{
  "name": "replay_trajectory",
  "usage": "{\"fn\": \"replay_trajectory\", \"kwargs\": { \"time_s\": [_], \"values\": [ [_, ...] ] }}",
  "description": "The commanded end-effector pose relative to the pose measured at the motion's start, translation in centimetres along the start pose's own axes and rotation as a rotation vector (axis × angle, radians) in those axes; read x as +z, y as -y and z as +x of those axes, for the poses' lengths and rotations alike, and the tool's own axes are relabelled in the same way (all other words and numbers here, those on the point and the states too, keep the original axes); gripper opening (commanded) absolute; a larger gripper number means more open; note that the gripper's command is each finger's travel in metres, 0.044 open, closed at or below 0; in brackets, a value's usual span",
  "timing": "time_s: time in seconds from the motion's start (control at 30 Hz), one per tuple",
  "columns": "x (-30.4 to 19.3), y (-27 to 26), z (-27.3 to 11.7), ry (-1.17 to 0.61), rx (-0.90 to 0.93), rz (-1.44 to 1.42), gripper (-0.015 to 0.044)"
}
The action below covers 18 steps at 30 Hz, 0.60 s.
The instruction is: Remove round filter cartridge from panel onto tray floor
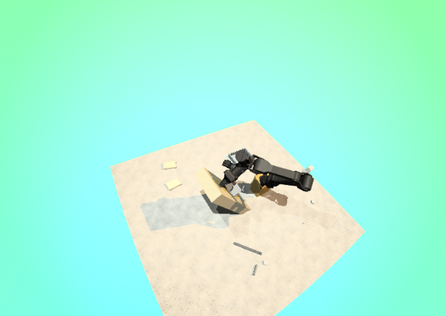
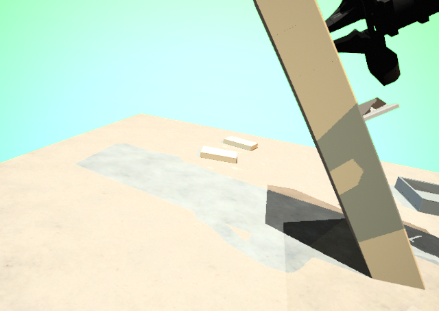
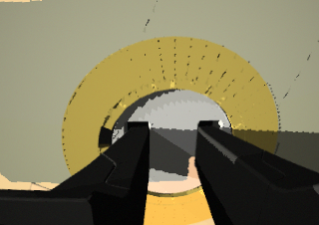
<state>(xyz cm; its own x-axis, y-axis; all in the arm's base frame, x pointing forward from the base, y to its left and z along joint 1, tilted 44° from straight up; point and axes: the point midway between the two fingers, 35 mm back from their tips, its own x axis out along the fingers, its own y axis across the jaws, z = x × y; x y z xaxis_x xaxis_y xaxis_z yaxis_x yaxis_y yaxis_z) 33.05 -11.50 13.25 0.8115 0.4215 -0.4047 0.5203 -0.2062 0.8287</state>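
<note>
At wrist-view centre the pincer is clamped on the filter cartridge, fingers sunk in its two face slots, the grey disc seated inside the yellow collar of the service panel. I'd keep the squeeze firm and draw straight back along the bore, no tilt, or it may jam. Only the exterior view shows the panel leaning and the tray at 1 o'clock of its foot; only wrist shows the grip.

The arm reaches forward, its fingers clamped narrowly on the filter cartridge.
</note>
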Motion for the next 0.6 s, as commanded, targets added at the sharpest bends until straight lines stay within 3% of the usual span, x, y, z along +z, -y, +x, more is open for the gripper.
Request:
{"fn": "replay_trajectory", "kwargs": {
  "time_s": [0.0,0.2,0.57],
  "values": [
    [-0.15,-0.04,0.84,-0.003,-0.012,0.156,0.0],
    [-0.15,-0.04,0.82,-0.001,-0.013,0.353,0.0],
    [-0.16,-0.04,0.92,-0.002,-0.012,0.229,0.0]
  ]
}}
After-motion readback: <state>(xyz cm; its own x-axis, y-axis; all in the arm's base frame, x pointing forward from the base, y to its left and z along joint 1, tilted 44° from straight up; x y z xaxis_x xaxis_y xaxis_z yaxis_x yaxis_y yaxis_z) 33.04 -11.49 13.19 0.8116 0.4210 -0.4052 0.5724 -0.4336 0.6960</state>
